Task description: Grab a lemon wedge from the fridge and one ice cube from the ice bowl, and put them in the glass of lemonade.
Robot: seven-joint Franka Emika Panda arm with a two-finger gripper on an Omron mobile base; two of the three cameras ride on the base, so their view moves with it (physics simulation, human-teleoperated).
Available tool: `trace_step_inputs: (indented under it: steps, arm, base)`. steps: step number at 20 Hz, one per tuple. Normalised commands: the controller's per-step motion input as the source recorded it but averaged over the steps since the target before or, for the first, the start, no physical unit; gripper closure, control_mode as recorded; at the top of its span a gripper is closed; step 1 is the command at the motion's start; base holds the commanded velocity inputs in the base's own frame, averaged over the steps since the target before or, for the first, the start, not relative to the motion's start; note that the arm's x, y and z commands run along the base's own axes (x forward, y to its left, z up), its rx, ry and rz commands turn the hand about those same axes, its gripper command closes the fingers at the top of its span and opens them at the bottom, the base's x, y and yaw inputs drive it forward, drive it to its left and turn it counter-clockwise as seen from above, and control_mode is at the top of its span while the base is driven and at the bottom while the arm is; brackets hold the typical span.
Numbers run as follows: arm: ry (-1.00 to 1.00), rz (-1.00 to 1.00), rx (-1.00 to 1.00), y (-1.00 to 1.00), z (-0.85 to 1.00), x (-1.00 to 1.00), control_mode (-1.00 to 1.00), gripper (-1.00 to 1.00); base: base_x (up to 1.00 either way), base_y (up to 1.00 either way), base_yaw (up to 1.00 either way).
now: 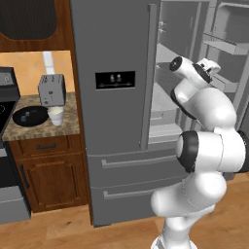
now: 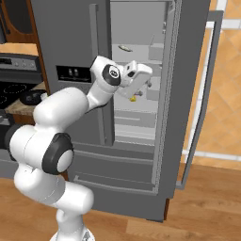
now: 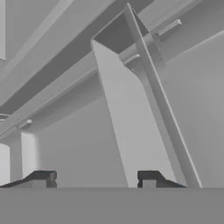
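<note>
The jaws of the white arm's gripper [image 2: 136, 97] stand apart, their two dark tips well separated at the bottom of the hand view, with nothing seen between them there. In the right base view the tiny bright yellow lemon wedge [image 2: 133, 99] shows right at the tips, inside the open right half of the tall grey stainless-steel fridge [image 1: 114, 146]; whether the jaws touch it cannot be told. The hand reaches into the fridge at middle height, over a pale shelf [image 2: 134, 117]. On a higher shelf lies a small flat pale thing [image 2: 124, 48], too small to name. The fridge's right door [image 2: 207, 84] is swung wide open, its long bar handle facing the room; the left door, with the black dispenser panel [image 1: 115, 79], is closed, and its vertical bar handle stands just beside the arm's wrist.

Well apart to the left, on the speckled stone table [image 1: 68, 127] over brown wooden cabinets, sits the wide shallow black ice bowl [image 1: 30, 116]; what it holds is too small to tell. Just beside it, to its right, stands the small whitish translucent glass of lemonade [image 1: 56, 115], upright, in front of a grey metal toaster [image 1: 51, 90]. A black stove [image 1: 6, 97] borders the table on the left.
</note>
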Motion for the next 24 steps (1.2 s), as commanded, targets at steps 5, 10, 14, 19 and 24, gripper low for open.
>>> trace_step_inputs:
  steps: [5,10,14,19,24]
  arm:
    - [-0.10,0.00,0.00,0.07,0.18,-0.26,-1.00,-1.00]
    - [-0.26,0.01,0.02,0.91,0.15,-0.18,-1.00,-1.00]
    - [-0.42,0.00,0.55,0.57,-0.24,-0.09,-1.00,-1.00]
    - [-0.15,0.08,0.64,0.77,-0.16,0.00,-1.00,-1.00]
    - [0.01,0.27,0.14,0.71,0.39,-0.07,-1.00,-1.00]
  base:
    - [0.00,0.00,0.00]
    - [0.00,0.00,0.00]
    - [0.00,0.00,0.00]
    - [0.00,0.00,0.00]
    - [0.00,0.00,0.00]
